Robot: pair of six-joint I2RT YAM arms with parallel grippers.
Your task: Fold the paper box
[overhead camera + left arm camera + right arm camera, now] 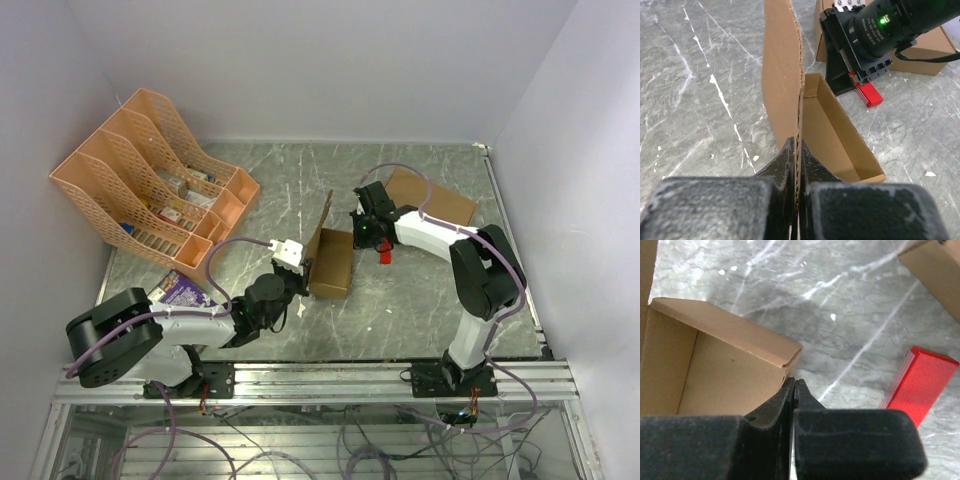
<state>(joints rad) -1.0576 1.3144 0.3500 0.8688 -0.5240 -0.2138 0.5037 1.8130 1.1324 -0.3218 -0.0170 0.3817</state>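
The paper box (332, 265) is a narrow brown open tray at the table's middle, with its lid flap (322, 215) standing upright. In the left wrist view the tray (840, 135) lies to the right of the flap (782, 70). My left gripper (797, 150) is shut on the flap's near edge, and it also shows in the top view (300, 275). My right gripper (796, 383) is shut and holds nothing. Its tips sit against the outer corner of the box's far end wall (730, 330). It also shows in the top view (364, 235).
A larger brown cardboard box (432, 196) lies at the back right. A red block (385, 255) lies beside the right gripper. An orange file rack (150, 180) stands at the back left. A purple packet (180, 290) lies near the left arm.
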